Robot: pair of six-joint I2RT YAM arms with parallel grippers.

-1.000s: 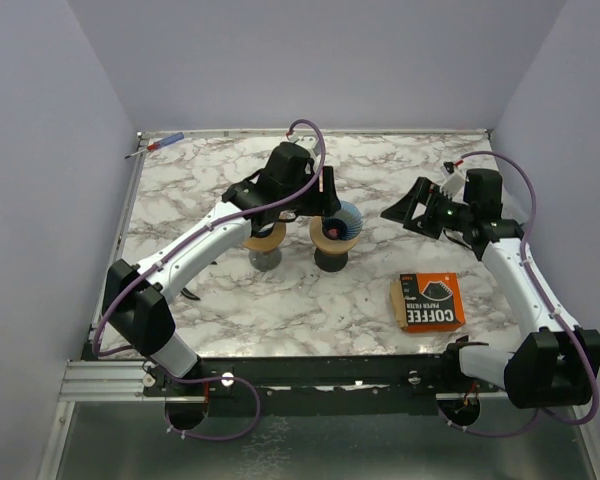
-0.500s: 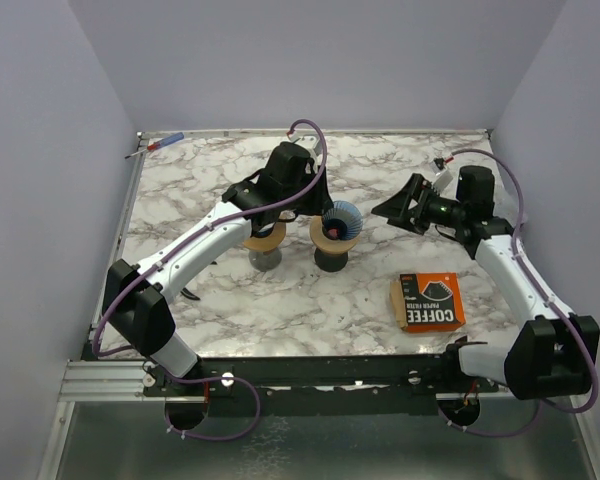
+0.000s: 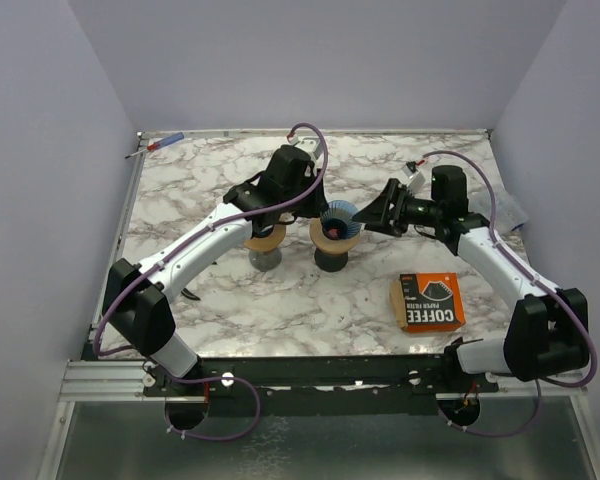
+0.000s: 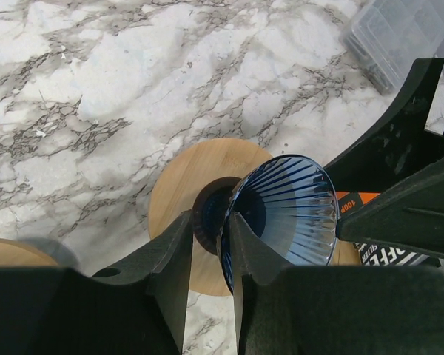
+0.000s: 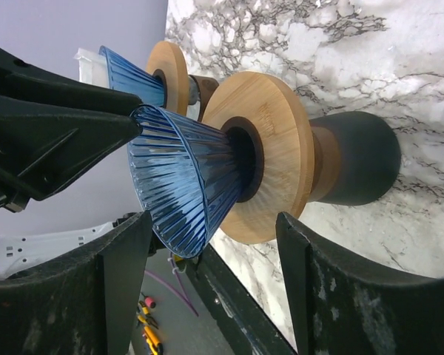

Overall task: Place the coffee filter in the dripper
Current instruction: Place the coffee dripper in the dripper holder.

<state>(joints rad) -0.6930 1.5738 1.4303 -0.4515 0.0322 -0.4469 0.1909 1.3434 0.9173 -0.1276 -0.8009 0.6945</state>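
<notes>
Seeing blue ribbed dripper point(image 4: 285, 211) seated in its wooden collar point(image 5: 270, 159) on dark stand point(image 5: 355, 159), filter inside or not unclear; left gripper point(image 4: 209, 220) narrowed astride its rim, grip unclear; right gripper point(image 5: 213, 220) wide apart flanking it, holding nothing; filter box point(image 3: 427, 302) lies near right arm.

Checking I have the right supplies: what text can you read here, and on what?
"COFFEE": orange-and-black box, top view.
"PAPER FILTER": same box, smaller print.
"100P": same box's edge, left wrist view, cut off.
Mark on the wooden collar, right wrist view: too blurred to read.
</notes>
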